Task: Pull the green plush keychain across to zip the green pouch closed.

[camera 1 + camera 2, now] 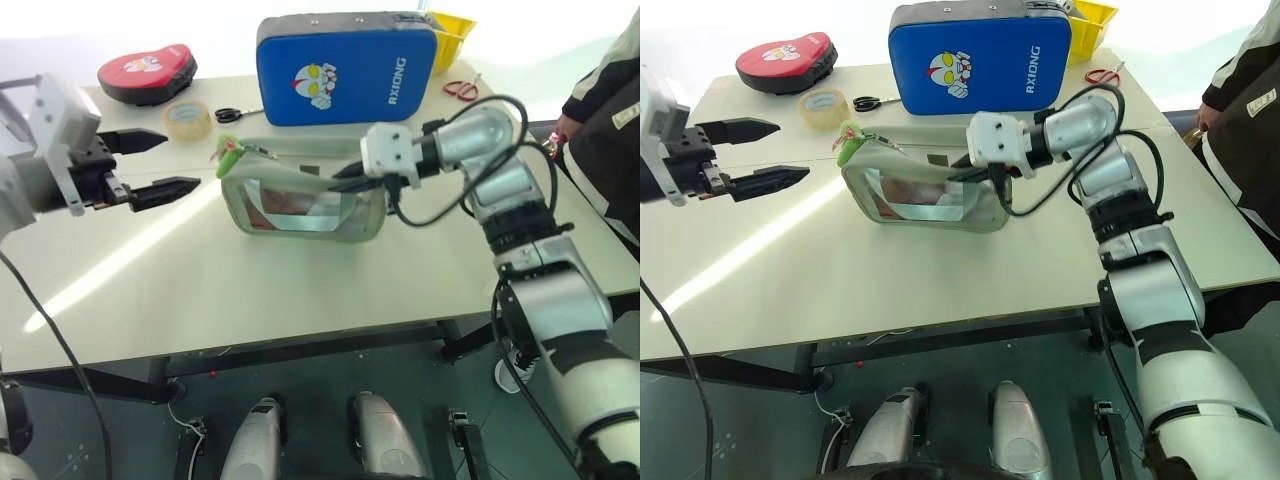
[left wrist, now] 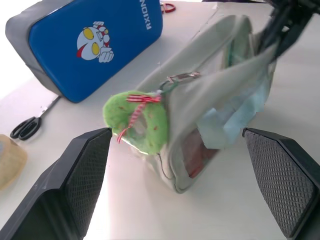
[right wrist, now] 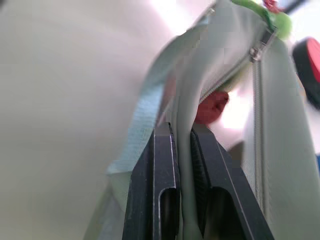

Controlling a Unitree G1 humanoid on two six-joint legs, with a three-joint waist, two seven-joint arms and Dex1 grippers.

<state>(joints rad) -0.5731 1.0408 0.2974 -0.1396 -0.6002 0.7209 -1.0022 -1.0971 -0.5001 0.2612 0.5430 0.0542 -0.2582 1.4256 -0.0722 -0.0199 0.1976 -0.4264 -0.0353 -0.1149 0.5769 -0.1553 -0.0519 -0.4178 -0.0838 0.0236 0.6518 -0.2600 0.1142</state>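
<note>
You have bare tabletop (image 1: 200, 280) between the left end effector (image 1: 165, 165) and the fuzzy lime-green plush keychain (image 1: 228, 160); the tape roll (image 1: 188, 120) sits behind.

Right tool (image 1: 962, 172) clamped on green pouch (image 1: 925, 195) edge, left tool (image 1: 778, 153) open beside green plush keychain (image 1: 848, 145) on tabletop (image 1: 940, 270).

One green pouch (image 1: 300, 200) sat pinched in the right gripper (image 1: 345, 178), carrying one green plush keychain (image 1: 227, 160). Beyond it lay one blue pad (image 1: 345, 68), two pairs of scissors (image 1: 228, 114) (image 1: 461, 89), one tape roll (image 1: 187, 120), one red mitt (image 1: 147, 72).
</note>
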